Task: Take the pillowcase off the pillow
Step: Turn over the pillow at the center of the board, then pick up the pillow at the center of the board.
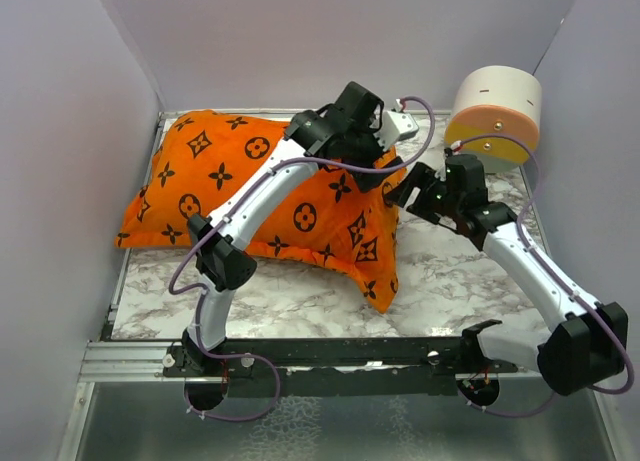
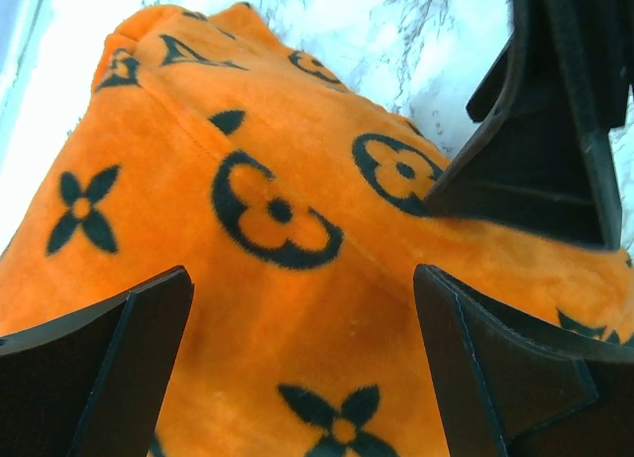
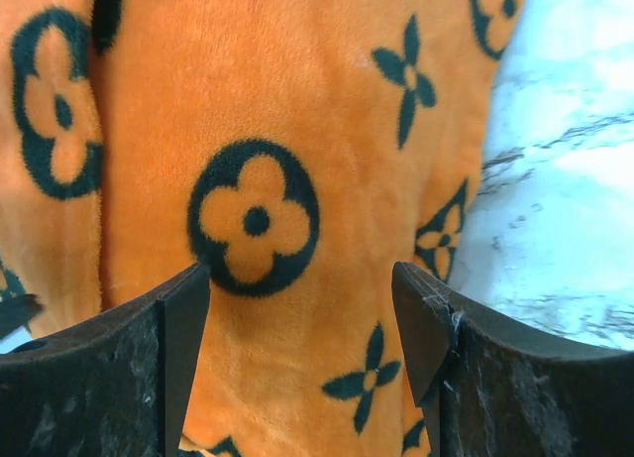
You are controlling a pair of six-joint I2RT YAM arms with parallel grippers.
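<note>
An orange pillowcase [image 1: 250, 186] with black flower marks lies plump on the marble table [image 1: 450, 281], stretching from the far left to the middle. The pillow itself is hidden inside it. My left gripper [image 1: 386, 173] reaches over the case to its right end and is open, with orange plush [image 2: 297, 229] spread under its parted fingers [image 2: 109, 348]. My right gripper [image 1: 404, 193] faces that same end from the right, also open, and the fabric [image 3: 277, 130] fills the gap between its fingers [image 3: 178, 318]. In the left wrist view the right gripper [image 2: 550, 130] shows close by at upper right.
A round white, orange and yellow cylinder [image 1: 495, 113] stands at the back right, just behind the right arm. Grey walls close in the table on the left, back and right. A metal rail [image 1: 130, 359] runs along the near edge.
</note>
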